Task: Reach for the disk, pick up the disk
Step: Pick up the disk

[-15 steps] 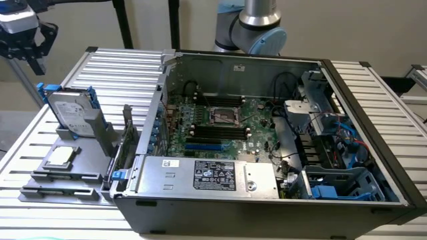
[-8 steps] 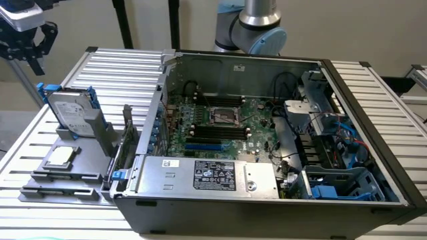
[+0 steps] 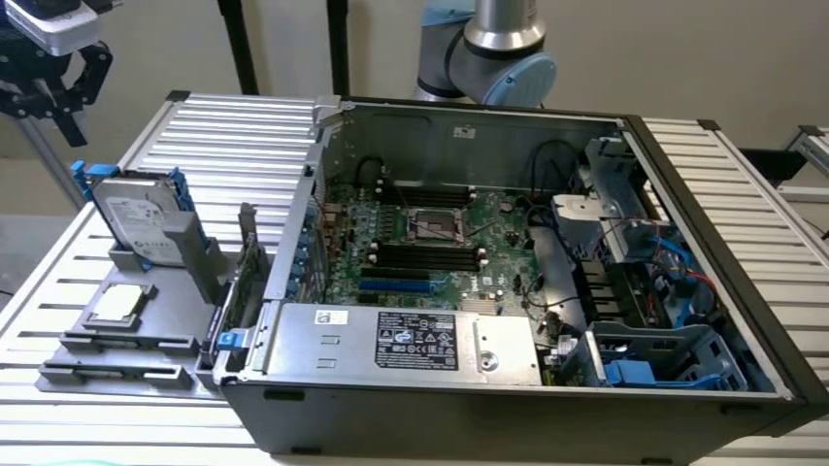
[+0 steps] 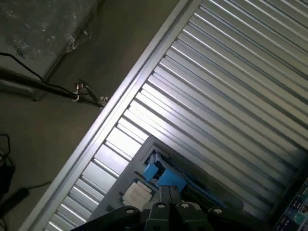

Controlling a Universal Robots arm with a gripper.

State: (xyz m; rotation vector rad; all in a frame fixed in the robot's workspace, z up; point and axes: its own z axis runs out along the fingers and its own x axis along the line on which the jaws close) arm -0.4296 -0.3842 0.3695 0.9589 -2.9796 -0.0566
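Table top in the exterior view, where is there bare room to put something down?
Bare ribbed table lies behind the disk, up to the computer case wall, and beside the case on the exterior view's right. Crowded: the grey rack holding the disk and chip, close beside the case.

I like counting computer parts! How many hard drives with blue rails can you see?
1. The hard drive stands in the grey stand on the exterior view's left, outside the computer case. More could be hidden inside it.
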